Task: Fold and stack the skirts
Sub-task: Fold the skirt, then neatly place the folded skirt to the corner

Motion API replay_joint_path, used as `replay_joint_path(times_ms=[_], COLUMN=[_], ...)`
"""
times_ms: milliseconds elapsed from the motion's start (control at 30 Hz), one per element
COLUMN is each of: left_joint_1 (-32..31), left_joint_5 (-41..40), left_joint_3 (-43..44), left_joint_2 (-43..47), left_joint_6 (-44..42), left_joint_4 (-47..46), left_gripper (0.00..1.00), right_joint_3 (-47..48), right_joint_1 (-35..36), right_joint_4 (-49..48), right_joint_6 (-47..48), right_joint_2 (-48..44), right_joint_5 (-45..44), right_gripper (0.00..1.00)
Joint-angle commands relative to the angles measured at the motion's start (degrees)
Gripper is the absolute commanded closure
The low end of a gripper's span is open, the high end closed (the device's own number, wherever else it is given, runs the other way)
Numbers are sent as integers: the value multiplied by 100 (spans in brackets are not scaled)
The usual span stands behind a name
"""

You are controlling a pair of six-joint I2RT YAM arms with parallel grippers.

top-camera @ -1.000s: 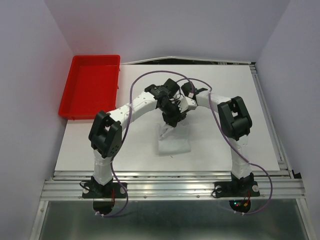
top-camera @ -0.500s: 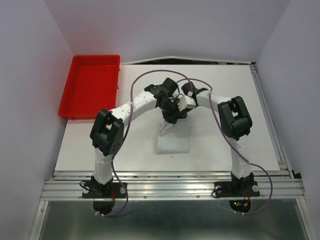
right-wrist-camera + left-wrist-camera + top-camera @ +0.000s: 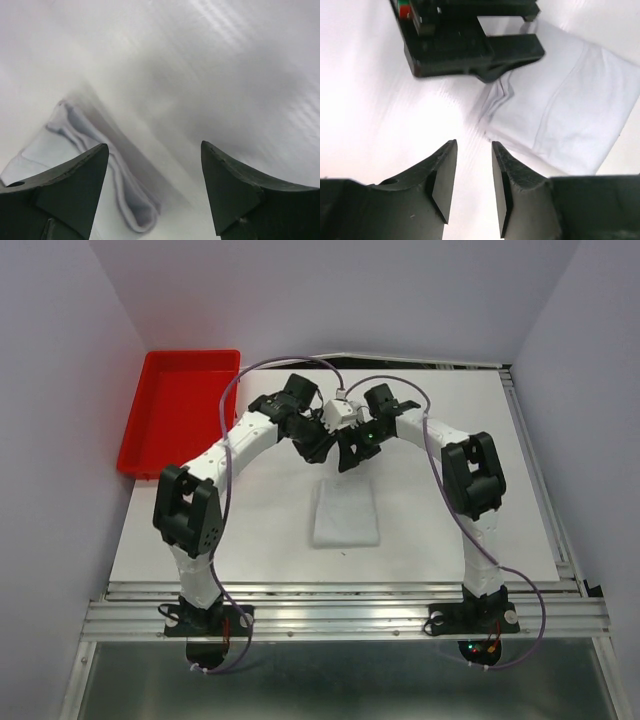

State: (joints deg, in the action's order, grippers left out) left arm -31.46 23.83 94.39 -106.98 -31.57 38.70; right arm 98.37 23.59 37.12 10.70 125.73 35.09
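The folded skirt (image 3: pixel 346 512) lies flat on the surface (image 3: pixel 480 510), with bare room to its left, right and near sides and a red tray (image 3: pixel 180 420) well off to its far left. Just beyond its far edge the left gripper (image 3: pixel 473 160) stands partly spread and the right gripper (image 3: pixel 154 150) widely spread, both holding nothing. The right wrist view is blurred, and the number of cloth layers cannot be told.
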Motion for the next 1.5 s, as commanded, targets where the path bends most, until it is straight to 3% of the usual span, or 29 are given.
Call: replay_joint_path(times_ms=[0, 100, 167, 233, 400, 467, 600, 900, 1033, 1167, 1267, 1467], left_joint_1=[-44, 87, 245, 351, 623, 798, 1036, 1107, 1177, 1327, 1397, 1432], left_joint_5=[-2, 129, 183, 139, -115, -221, -134, -221, -292, -230, -108, 33], left_joint_3=[-394, -1070, -1580, -1992, -2381, -2425, -2294, -2601, -2610, -2513, -2443, -2355], left_joint_2=[1047, 1617, 2100, 2521, 3068, 3192, 3183, 3350, 3368, 3342, 3263, 3131], left_joint_6=[651, 1327, 1820, 2136, 2516, 2489, 2402, 2226, 2234, 2138, 2033, 1962], left_joint_4=[-476, -1124, -1460, -1935, -2217, -2130, -1814, -1752, -1752, -1673, -1602, -1637], left_gripper=[53, 53, 53, 44, 31, 26, 26, 26, 26, 25, 25, 24], right_joint_3=[587, 448, 298, -149, -1643, -1952, -2050, -2575, -2883, -3192, -3219, -3569], right_joint_1=[-127, -127, -127, 57, 1278, 1620, 1736, 1842, 1842, 1228, 359, -1143], right_joint_4=[-373, -251, -31, 181, -117, -144, -127, -161, -284, -329, -57, 330], right_joint_6=[-314, -393, -472, -542, -490, -516, -621, -639, -587, -184, 466, 2303], right_joint_2=[-610, -1084, -1296, -1646, -2351, -2247, -1930, -1429, -1130, -1410, -1665, -2087], right_joint_5=[-1205, -1146, -663, -460, -1258, -1636, -2163, -2472, -3076, -3079, -2894, -2762], right_gripper=[20, 20, 23, 25, 25, 25, 25, 26, 27, 25, 23, 14])
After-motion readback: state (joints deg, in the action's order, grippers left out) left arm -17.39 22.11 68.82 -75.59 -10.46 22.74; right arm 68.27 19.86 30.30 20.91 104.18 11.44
